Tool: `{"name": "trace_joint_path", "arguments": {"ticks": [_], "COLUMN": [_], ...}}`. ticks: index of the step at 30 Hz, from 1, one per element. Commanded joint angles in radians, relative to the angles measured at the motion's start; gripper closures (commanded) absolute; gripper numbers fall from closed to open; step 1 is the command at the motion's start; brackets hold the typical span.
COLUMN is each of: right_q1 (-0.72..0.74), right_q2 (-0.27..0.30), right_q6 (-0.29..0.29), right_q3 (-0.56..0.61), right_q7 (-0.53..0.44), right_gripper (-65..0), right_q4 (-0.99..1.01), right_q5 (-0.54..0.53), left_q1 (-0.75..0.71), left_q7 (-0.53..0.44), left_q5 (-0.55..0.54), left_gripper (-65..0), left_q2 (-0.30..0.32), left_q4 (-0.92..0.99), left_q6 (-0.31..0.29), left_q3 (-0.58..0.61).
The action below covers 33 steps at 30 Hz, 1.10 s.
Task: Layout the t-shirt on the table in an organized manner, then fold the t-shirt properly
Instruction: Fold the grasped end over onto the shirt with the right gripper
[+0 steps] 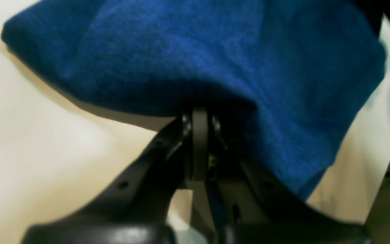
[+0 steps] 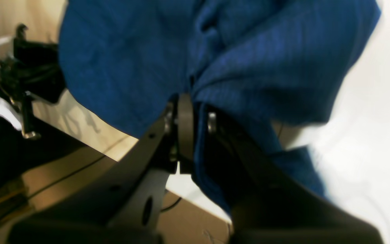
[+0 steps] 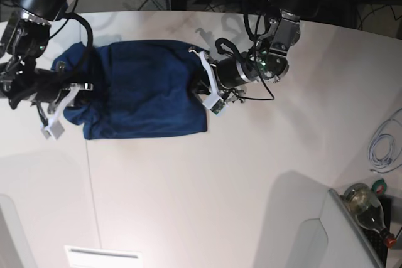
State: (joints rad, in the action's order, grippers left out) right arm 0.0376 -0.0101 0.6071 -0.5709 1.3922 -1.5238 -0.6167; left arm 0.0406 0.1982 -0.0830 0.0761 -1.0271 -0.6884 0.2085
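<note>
The navy-blue t-shirt (image 3: pixel 141 89) is seen lying on the white desk (image 3: pixel 251 174) toward its far left part in the base view, partly spread as a rough rectangle with its near edge fairly straight and its left end bunched into folds. A thin dark seam line (image 3: pixel 92 186) in the desk runs from beneath the shirt toward the near edge.

The left tool (image 3: pixel 200 86) is placed at the shirt's right edge in the base view, low over the desk. In the left wrist view the left tool's (image 1: pixel 200 117) jaws are shown pressed together, with the cloth (image 1: pixel 215 57) pinched between them and draped over the right finger.

The right tool (image 3: pixel 85 86) is placed at the bunched left end of the shirt. In the right wrist view the right tool's (image 2: pixel 190 101) jaws are seen clamped on a fold of the blue fabric (image 2: pixel 249 61), which hangs down past the right finger.

At the desk's right edge a coiled white cable (image 3: pixel 384 145) is seen, and a glass bottle (image 3: pixel 367 208) is visible at the lower right corner.
</note>
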Motion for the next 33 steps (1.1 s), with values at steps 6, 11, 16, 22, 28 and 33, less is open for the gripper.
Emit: {"name": "trace_joint_path", "arguments": {"ticks": [6,11,16,22,28,33], "right_q1": [-0.018,-0.02,-0.015,-0.014,0.014,0.045], "right_q2": [-0.046,-0.063,-0.086,-0.081,-0.087,-0.087], "right_q6": [-0.022,-0.08,-0.086,-0.164,-0.168,-0.168], "right_q3": [0.082,0.131,0.167,0.236,0.257,0.256], "right_q7": [-0.012,-0.014,-0.035,-0.135,-0.165,-0.222], "right_gripper": [-0.6,-0.6,-0.6,-0.6,-0.8,-1.7], "right_q4": [-0.126,-0.125,-0.119,-0.011,0.055,0.156], "right_q5": [-0.035,-0.035,-0.03,-0.03,-0.03,-0.032], "left_q1": [0.014,0.012,0.008,0.005,0.003,-0.02], "left_q7": [-0.018,-0.018,-0.018,-0.018,-0.018,-0.018], "left_q5": [-0.014,-0.014,-0.014,-0.014,-0.014,-0.014], "left_gripper": [0.0,0.0,0.0,0.0,0.0,0.0], "left_q2": [-0.009,-0.009,-0.011,-0.012,-0.009,-0.008], "left_q4": [-0.011,-0.011,-0.012,-0.019,-0.012,-0.023], "left_q6": [-0.01,-0.01,-0.01,-0.01,-0.01,-0.01], "left_q3": [-0.001,-0.001,-0.001,0.001,0.001,-0.001]}}
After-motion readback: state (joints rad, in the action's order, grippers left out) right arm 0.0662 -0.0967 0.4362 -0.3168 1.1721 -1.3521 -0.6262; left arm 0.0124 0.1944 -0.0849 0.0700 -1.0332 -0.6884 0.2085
